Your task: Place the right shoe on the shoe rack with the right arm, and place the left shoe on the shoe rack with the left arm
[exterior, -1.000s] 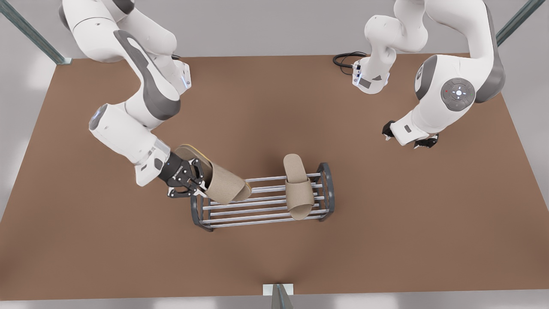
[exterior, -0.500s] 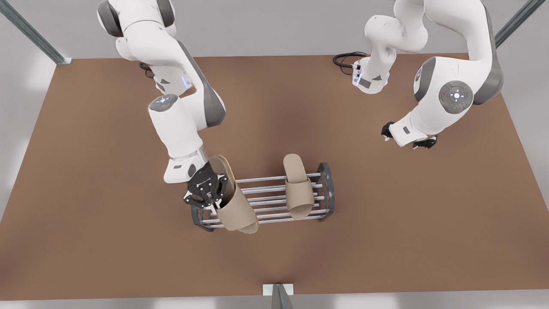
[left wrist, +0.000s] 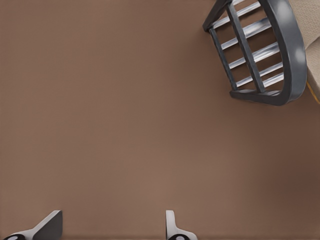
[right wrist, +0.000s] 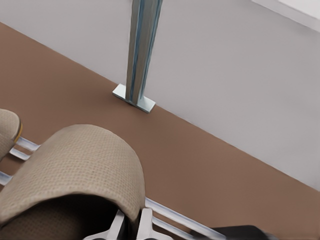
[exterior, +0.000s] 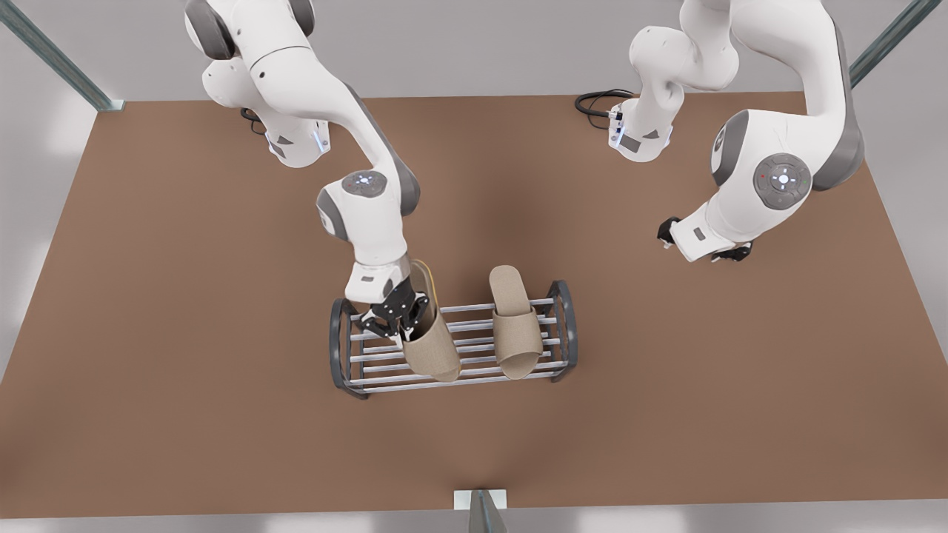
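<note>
The shoe rack [exterior: 563, 326] stands mid-table. The left shoe [exterior: 515, 326], a beige slipper, lies across the rods near the end on the front view's right. My right gripper [exterior: 400, 314] is shut on the side of the right shoe [exterior: 433, 348], an identical slipper held tilted with its toe down over the rods near the other end. The right wrist view shows its strap [right wrist: 75, 165] above my fingers [right wrist: 142, 225], with the rods [right wrist: 170, 212] beyond. My left gripper [exterior: 700, 244] waits open over bare table to the front view's right, its fingers [left wrist: 50, 225] wide apart, with the rack's end frame [left wrist: 280, 50] farther off.
The brown table [exterior: 185, 333] is bare around the rack. A metal post [right wrist: 140, 50] stands at the table's near edge, facing the rack. More posts rise at the far corners [exterior: 52, 55]. A black cable [exterior: 592, 100] lies by one arm's base.
My right arm has swung the held slipper toward the front view's right, from beside the rack's end to over its rods, turning it more upright. My left arm has barely shifted.
</note>
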Controlling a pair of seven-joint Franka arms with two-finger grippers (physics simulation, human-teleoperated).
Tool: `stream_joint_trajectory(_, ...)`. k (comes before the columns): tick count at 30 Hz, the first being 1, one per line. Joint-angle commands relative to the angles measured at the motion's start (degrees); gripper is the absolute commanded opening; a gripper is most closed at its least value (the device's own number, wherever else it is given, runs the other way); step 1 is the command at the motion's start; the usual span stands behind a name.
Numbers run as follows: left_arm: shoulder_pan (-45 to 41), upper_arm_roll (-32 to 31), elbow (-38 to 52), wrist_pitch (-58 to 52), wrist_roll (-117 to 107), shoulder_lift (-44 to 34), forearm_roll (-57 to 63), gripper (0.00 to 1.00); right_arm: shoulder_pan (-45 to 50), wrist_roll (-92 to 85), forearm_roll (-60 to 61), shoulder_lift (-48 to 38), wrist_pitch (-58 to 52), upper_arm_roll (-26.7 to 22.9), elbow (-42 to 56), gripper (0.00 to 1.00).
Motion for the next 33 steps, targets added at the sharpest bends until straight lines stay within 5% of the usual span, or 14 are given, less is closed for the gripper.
stream_joint_trajectory(1,0.1,0.1,0.0,0.0,-0.1,-0.1,0.0,1.00,0.0,25.7,-4.7,0.0,0.6,0.0,-0.1,0.21)
stream_joint_trajectory(12,0.1,0.1,0.0,0.0,-0.1,0.4,0.0,1.00,1.5,33.2,-14.0,0.0,4.3,0.0,-5.4,0.21)
stream_joint_trajectory(15,0.4,0.1,0.0,0.0,-0.1,0.4,0.0,1.00,2.0,34.4,-14.0,-0.1,4.3,0.0,-6.3,0.36)
stream_joint_trajectory(16,0.5,0.1,0.1,0.0,-0.1,0.4,0.0,1.00,2.4,34.5,-14.0,-0.2,4.3,0.0,-6.8,0.59)
stream_joint_trajectory(17,0.5,0.1,0.1,0.0,-0.1,0.6,0.0,1.00,2.5,34.9,-14.0,-0.2,4.3,0.0,-7.2,0.92)
stream_joint_trajectory(18,1.0,0.1,0.1,-0.3,0.0,0.5,0.1,1.00,2.8,35.9,-14.0,-0.3,4.3,0.0,-7.3,1.00)
stream_joint_trajectory(22,1.0,-0.6,0.1,-0.4,-0.2,0.5,0.1,1.00,2.8,35.7,-13.4,-3.1,3.7,0.1,-6.8,1.00)
stream_joint_trajectory(25,1.0,-1.1,0.2,-0.5,-0.4,0.4,0.1,1.00,2.1,33.1,0.3,-5.2,-28.2,0.9,13.4,1.00)
stream_joint_trajectory(27,1.0,-1.2,0.3,-0.5,-0.4,0.4,0.1,1.00,-9.4,24.5,14.6,-8.3,-47.9,0.6,19.2,1.00)
stream_joint_trajectory(29,1.0,-1.2,0.3,-0.2,-0.4,0.4,0.1,1.00,-32.1,-8.4,17.0,-11.6,-55.0,1.3,16.6,1.00)
stream_joint_trajectory(31,1.0,-1.2,0.5,-0.1,-0.5,0.4,0.0,1.00,-37.0,-9.6,14.1,-12.1,-58.2,1.4,16.3,1.00)
stream_joint_trajectory(33,1.3,-1.2,0.5,-0.1,-0.5,0.4,0.0,1.00,-52.8,-8.7,7.7,-12.2,-55.5,21.8,15.7,1.00)
